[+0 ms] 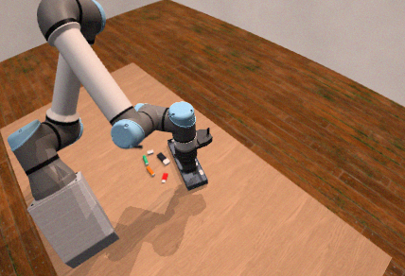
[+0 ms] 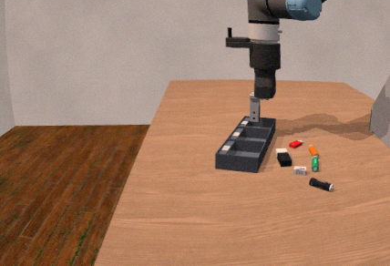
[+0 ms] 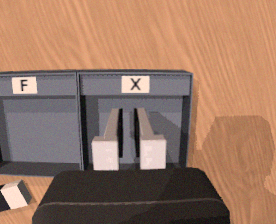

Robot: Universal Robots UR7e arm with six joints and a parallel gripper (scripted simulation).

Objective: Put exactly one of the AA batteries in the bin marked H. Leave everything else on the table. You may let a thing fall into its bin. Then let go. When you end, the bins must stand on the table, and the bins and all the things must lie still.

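A dark three-compartment bin tray stands on the table. In the wrist view I read its labels X and F; the third label is out of that view. My gripper hangs low over the X compartment, its fingers nearly together with nothing between them. A green AA battery and an orange AA battery lie on the table beside the tray.
Beside the batteries lie a red stick, a black-and-white block, a small white piece and a black cylinder. The arm's grey base box stands at the table's edge.
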